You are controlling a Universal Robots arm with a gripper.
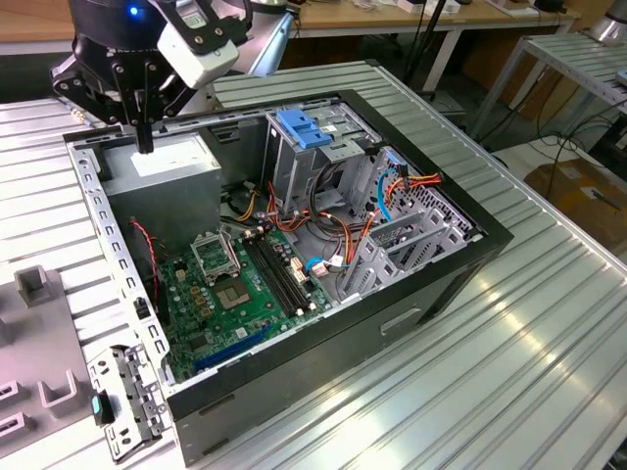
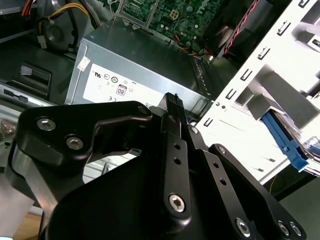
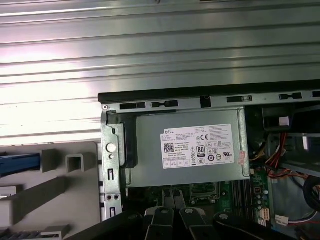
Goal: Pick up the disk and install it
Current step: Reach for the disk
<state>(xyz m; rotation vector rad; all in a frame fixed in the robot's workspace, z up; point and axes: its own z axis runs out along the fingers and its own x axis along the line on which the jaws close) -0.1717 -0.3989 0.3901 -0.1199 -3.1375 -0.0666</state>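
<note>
Disk (image 3: 19, 164) — its blue rail seen in the first wrist view, lying at the grey fixture (image 3: 55, 187) beside the open computer case (image 1: 441, 284) — we judged not yet picked up, the gripper (image 1: 144, 147) hanging over the power supply (image 1: 162, 171), fingers closed on nothing, installation outstanding.

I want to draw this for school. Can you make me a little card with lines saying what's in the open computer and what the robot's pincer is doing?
place: open computer case on a ribbed metal table
grey box: white sticker on top, in a case corner at the exterior view's left
pincer: shut, nothing in it, over the grey box; touching or not, cannot tell
metal cage: upright, blue handle on top
green board: flat on the case floor
cables: orange and red, by the cage
</note>
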